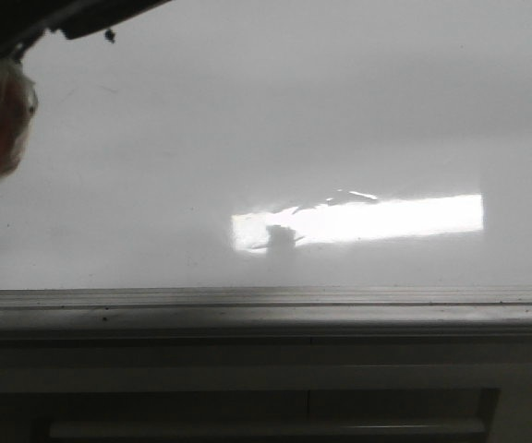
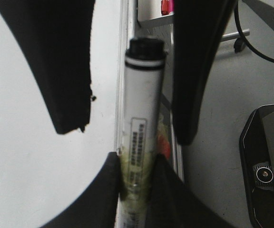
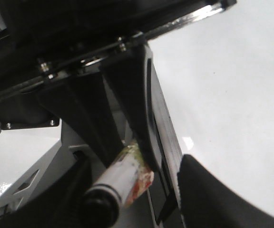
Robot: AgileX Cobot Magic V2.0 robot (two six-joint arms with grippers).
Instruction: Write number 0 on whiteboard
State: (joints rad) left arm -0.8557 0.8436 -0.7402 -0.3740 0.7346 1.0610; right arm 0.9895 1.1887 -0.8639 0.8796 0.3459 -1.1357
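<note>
Gripping a marker pen (image 2: 144, 128) lengthwise, the left end effector (image 2: 127, 128) hangs over the whiteboard (image 2: 27, 156) edge.

text: none legible | marker pen (image 2: 141, 137) label: print too blurred to read

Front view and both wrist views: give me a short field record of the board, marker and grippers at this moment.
whiteboard: glossy white, no marker line visible
number 0: not seen in any view
glare patch: bright reflection, not writing
marker pen: black end pointing away from the left gripper
left gripper: shut on the marker pen
right gripper: open, fingers either side of the pen, apart from it
</note>
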